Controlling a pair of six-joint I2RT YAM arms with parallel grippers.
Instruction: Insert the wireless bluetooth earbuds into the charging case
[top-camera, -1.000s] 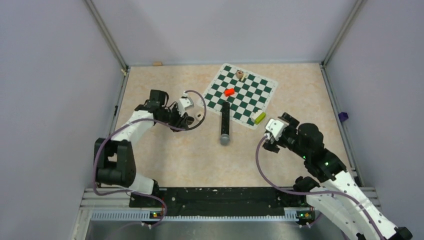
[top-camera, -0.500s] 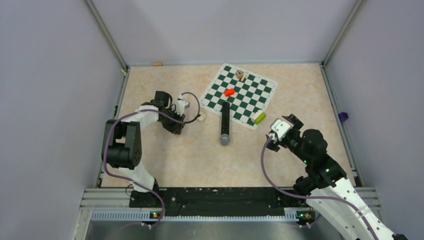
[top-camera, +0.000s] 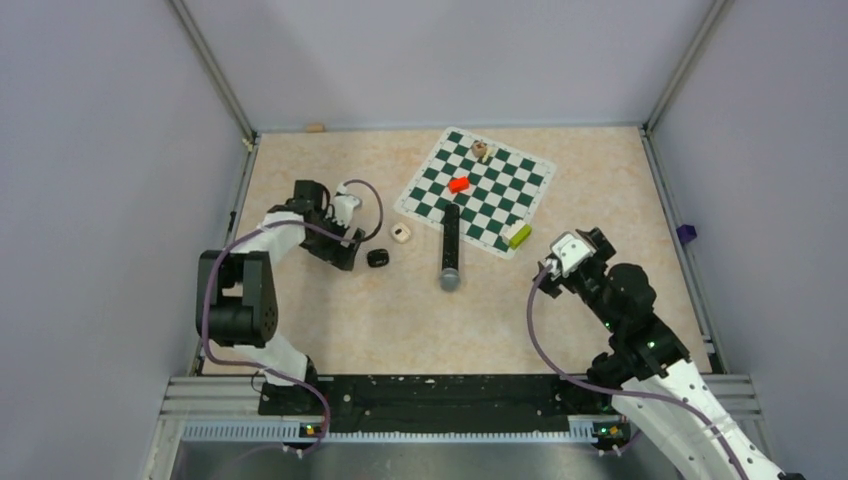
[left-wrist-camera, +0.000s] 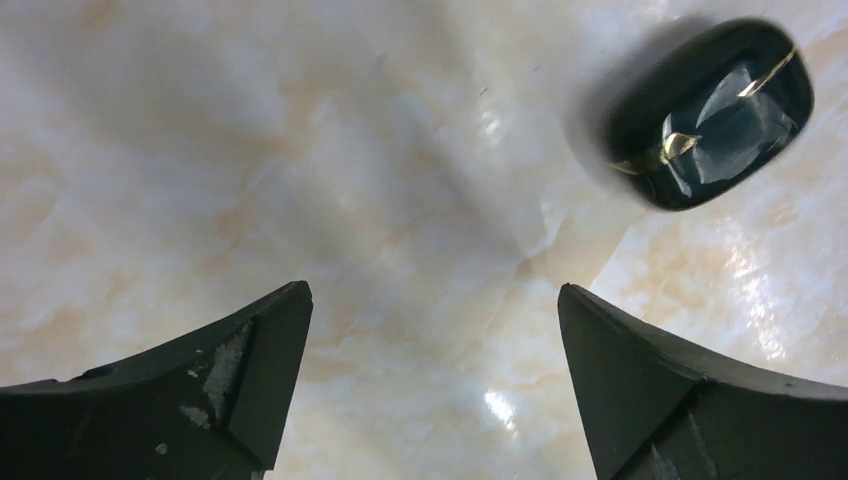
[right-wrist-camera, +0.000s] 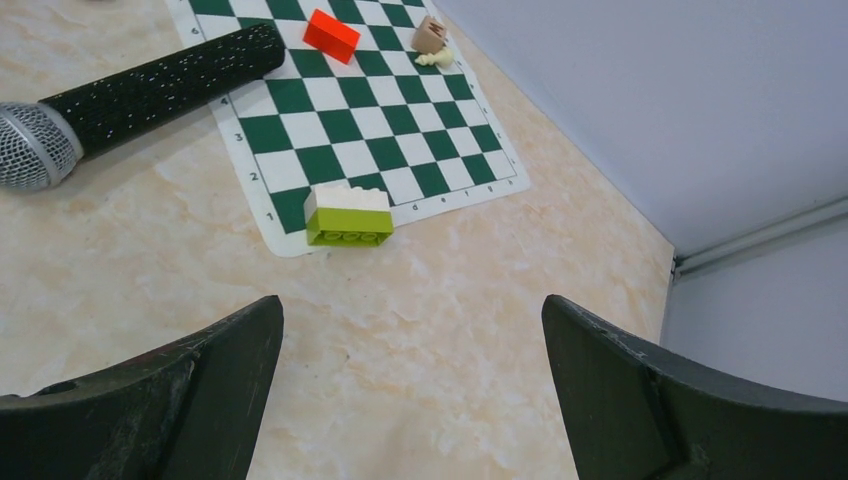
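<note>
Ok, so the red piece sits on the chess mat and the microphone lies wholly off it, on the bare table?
Not quite. The red piece is on the chess mat, but the microphone is not wholly off it: its handle end overlaps the mat, with only the head end on the bare table. The right wrist view shows this.

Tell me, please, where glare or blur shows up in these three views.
Left wrist: the small glossy black object carries bright reflections and its left edge is smeared; the tabletop shows shiny patches. Right wrist: sharp on the microphone and the chess mat, no glare. Top external: even light, soft shadows, the small items too tiny for detail.
</note>
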